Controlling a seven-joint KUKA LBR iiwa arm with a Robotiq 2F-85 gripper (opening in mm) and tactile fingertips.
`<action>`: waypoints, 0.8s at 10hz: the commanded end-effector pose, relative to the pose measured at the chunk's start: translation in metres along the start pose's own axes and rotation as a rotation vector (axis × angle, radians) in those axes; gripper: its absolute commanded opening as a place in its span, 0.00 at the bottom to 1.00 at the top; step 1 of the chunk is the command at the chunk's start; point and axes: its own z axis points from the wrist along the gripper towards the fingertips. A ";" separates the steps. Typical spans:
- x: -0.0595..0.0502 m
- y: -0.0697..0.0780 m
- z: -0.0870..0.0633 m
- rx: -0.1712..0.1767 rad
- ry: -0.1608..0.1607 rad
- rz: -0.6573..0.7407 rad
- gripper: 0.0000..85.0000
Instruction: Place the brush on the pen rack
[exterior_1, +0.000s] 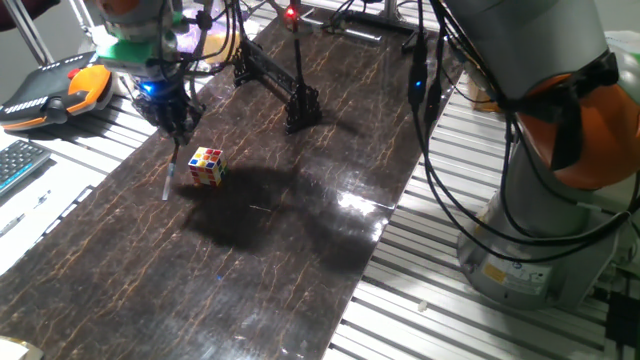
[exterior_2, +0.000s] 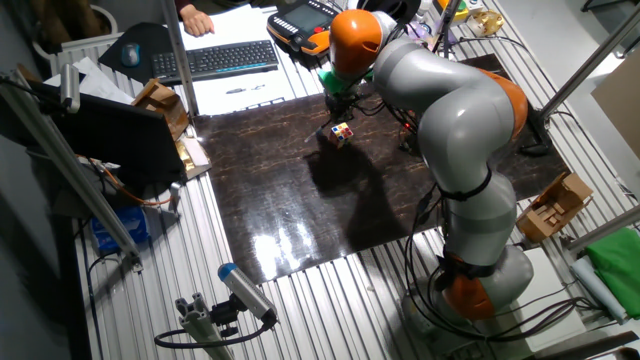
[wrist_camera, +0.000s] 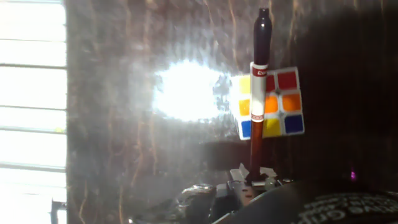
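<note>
The arm reached across the dark marbled tabletop (exterior_1: 300, 250) from its base at the near right, its wrist bent over so the end effector (exterior_1: 178, 128) pointed straight down near the far left edge. The end effector was clamped on the brush (exterior_1: 171, 172), which hung below the fingers, tilted slightly, its lower tip close to the tabletop (whether it actually touched could not be told). Just beside the brush stood the multicoloured puzzle cube (exterior_1: 207, 165), resting on the tabletop.

In the hand view the brush (wrist_camera: 257, 93) ran up from the fingers (wrist_camera: 239, 177) across the face of the cube (wrist_camera: 280, 102), its dark tip reaching past the cube's top edge; glare washed out much of the surface to the left.

The pen rack (exterior_1: 280, 85) stood well apart, farther back on the tabletop, its slanted bar ending in a chunky black block. In the other fixed view the arm's elbow hid the rack, and the brush was too thin to make out.
</note>
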 end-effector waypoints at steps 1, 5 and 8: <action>-0.003 -0.002 -0.003 0.002 0.000 0.004 0.01; -0.016 -0.007 -0.008 0.008 -0.019 0.023 0.01; -0.016 -0.008 -0.008 0.007 0.004 0.001 0.01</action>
